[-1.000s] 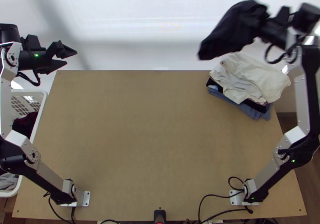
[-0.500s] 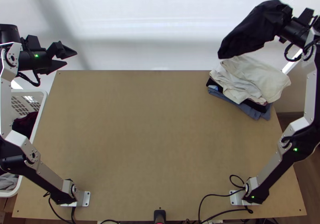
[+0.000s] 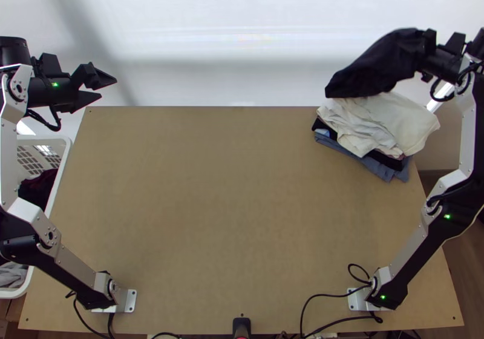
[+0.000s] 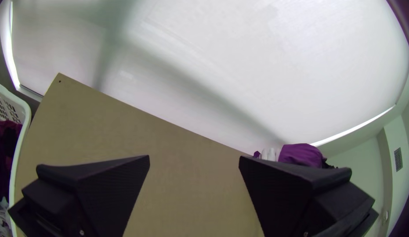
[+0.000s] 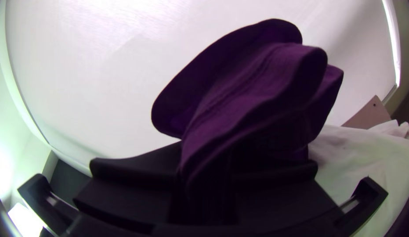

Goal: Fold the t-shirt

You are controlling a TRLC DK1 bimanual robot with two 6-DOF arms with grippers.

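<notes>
1 dark t-shirt [image 3: 372, 66] (layered, drooping).

The t-shirt [image 3: 372, 68] is dark (black, verging on purple), the table [image 3: 242, 194] tan.

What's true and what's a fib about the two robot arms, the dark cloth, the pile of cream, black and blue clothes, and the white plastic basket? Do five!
1. The right gripper holds the dark cloth. True.
2. The left gripper is shut on a sock. False: it is open, with nothing in it.
3. The basket stands beside the table. True.
4. The pile's top clothes are bright red. False: they are cream and white.
5. There are clothes in the basket. True.
</notes>
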